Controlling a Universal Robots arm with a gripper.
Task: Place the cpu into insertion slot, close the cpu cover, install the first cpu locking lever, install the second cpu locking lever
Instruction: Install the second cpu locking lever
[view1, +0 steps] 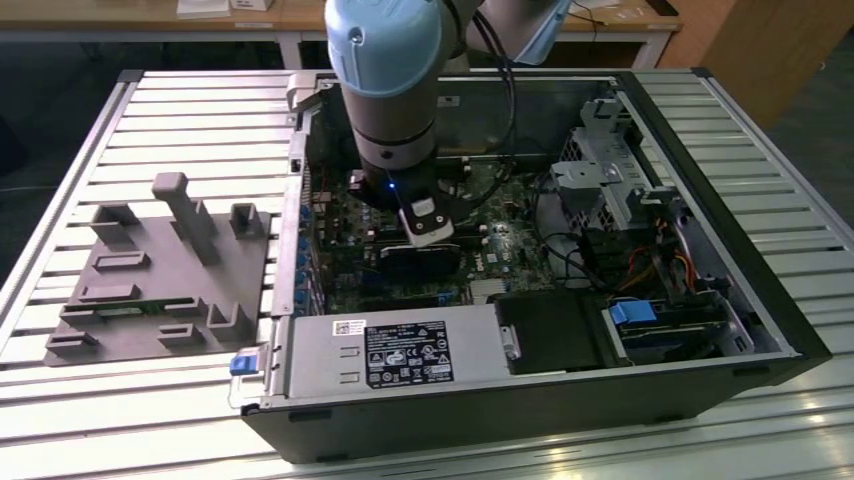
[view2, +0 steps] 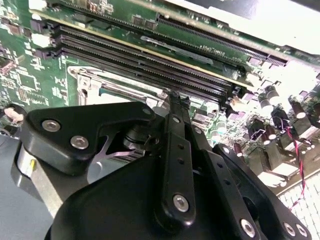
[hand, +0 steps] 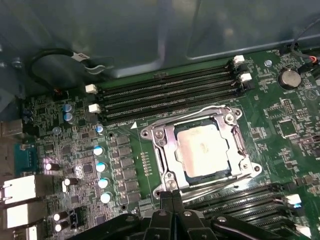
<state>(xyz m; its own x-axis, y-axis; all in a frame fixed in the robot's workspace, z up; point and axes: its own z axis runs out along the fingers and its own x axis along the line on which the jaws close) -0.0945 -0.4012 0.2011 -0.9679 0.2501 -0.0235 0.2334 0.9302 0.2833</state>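
Here the pressed-together hand (hand: 172, 196) touches the cpu cover (hand: 170, 145) (memory slots (hand: 165, 92) beyond).

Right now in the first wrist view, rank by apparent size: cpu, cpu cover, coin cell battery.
1. cpu cover, the frame that surrounds the chip
2. cpu, seated inside the cover's window
3. coin cell battery, clearly smallest, though it lies farther from the camera

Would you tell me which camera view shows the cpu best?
The first wrist view: the cpu lies in plain sight, framed by the cpu cover. In the second wrist view the claw hides nearly all of it. In the exterior view the arm stands before that spot.
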